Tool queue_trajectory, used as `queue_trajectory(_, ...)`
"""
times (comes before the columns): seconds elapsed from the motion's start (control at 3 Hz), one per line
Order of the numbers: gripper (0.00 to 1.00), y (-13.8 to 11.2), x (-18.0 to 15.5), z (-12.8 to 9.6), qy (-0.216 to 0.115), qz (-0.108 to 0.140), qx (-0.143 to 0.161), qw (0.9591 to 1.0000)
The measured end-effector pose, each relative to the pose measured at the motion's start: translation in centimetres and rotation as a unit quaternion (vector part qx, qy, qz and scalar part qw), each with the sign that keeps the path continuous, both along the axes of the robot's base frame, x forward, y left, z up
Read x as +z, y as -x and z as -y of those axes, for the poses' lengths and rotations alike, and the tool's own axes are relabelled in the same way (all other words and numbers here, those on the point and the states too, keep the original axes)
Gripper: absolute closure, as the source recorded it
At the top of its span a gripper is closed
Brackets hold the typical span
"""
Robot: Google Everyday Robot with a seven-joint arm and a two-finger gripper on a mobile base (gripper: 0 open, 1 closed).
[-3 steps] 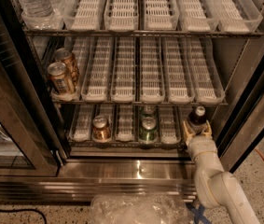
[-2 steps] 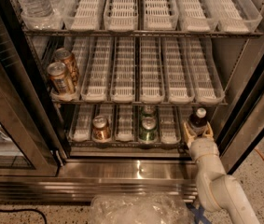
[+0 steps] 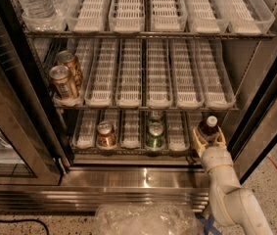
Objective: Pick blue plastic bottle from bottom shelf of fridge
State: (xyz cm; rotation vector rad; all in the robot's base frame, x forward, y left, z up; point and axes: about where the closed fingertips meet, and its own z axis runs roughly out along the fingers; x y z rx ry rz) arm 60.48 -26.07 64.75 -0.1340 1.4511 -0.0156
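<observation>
The blue plastic bottle (image 3: 209, 128), dark with a white cap, stands at the right end of the bottom shelf (image 3: 130, 151) of the fridge (image 3: 143, 177). My gripper (image 3: 208, 137) reaches in from the lower right. Its pale fingers (image 3: 197, 137) stand on either side of the bottle's lower body. I cannot tell whether they press on it. The bottle's base is hidden behind the gripper.
On the bottom shelf stand a copper can (image 3: 105, 133) and two green cans (image 3: 154, 134). Two cans (image 3: 63, 81) sit at the left of the middle shelf. Clear water bottles (image 3: 36, 4) stand top left. The glass door (image 3: 11, 131) is open at left. A clear plastic bag (image 3: 145, 219) lies below the sill.
The gripper has stayed around the bottle at the right end of the bottom shelf; no clear movement shows.
</observation>
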Motion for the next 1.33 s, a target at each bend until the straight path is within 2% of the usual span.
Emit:
queue_trajectory(0.33,1.00,0.3,0.9,-0.4,0.005,0.013,0.008,0.9999)
queue_trajectory(0.67,1.00,1.5,4.0,-1.8,0.035,0.037,0.045,0.9977)
queue_trajectory(1.0,1.00,4.0,6.7,-3.0,0.076,0.042,0.097,0.9915)
queue_trajectory(1.33,1.00,6.5,7.7,-4.0,0.107,0.023,0.158,0.9814)
